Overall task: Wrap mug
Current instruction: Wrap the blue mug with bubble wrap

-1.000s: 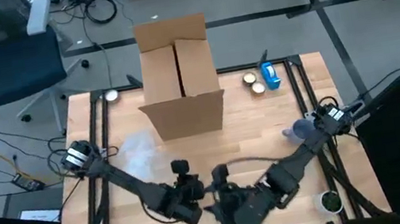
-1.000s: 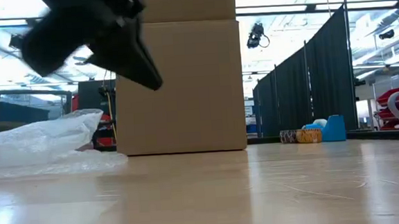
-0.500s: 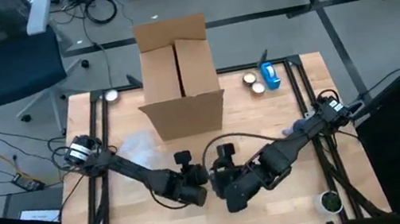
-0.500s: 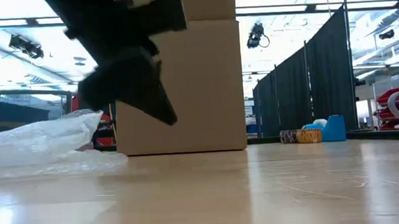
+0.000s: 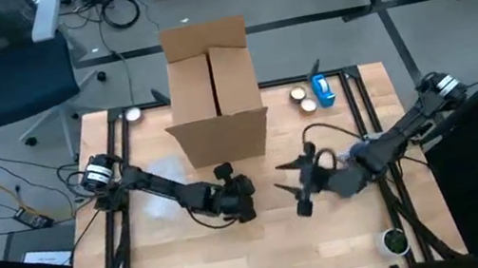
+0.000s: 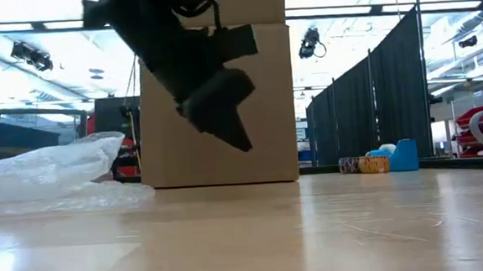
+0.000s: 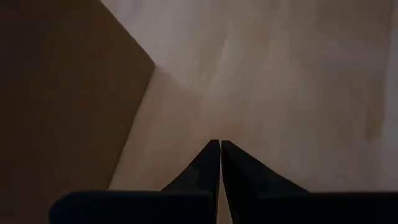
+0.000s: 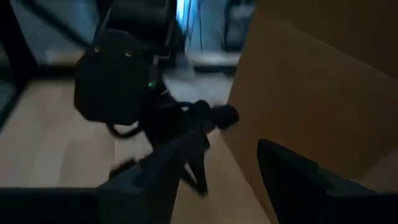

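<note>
Table [image 5: 182,258]: box [image 5: 214,99] behind both hands, wrap [image 5: 164,179] left

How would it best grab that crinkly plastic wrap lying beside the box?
Probably by pinching the raised, crumpled hump of the plastic wrap, coming down from above. Its edges lie thin and flat against the table, leaving little there for an end effector to close on.

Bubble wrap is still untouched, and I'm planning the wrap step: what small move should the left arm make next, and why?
Probably swing the left gripper toward the bubble wrap and open it. Its fingers are shut on nothing over bare table in front of the cardboard box, and the wrap lies flat beside the box on that arm's side.
</note>
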Controlling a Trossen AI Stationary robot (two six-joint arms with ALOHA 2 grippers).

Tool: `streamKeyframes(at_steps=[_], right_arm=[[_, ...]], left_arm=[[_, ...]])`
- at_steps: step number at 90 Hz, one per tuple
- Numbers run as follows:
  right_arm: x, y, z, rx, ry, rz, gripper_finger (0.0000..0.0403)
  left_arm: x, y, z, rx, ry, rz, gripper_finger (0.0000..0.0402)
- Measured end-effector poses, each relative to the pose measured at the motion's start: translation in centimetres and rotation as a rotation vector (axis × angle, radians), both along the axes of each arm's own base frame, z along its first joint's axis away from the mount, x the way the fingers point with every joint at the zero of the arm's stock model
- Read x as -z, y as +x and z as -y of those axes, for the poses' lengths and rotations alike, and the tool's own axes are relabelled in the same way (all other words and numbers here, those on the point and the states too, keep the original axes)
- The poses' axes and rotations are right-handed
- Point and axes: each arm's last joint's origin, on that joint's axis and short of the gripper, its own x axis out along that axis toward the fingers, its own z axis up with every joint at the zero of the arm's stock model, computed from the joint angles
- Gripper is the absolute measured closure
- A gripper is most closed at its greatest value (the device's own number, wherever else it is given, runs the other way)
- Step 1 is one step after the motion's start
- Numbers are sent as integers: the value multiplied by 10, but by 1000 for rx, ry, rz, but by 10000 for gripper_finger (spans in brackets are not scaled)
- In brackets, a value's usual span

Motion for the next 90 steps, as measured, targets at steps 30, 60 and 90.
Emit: streamKeyframes(at_steps=[30,60,90], right_arm=[[69,-14,66,217,20,209,244],[92,-11,38,51,112,39,252],[40,-10,4,99,232,-234,281]], left_arm=[[-2,7,-21,-62,-13,45,402],[-5,9,-16,-157,-132,164,402],[1,7,16,-69,-164,168,402]])
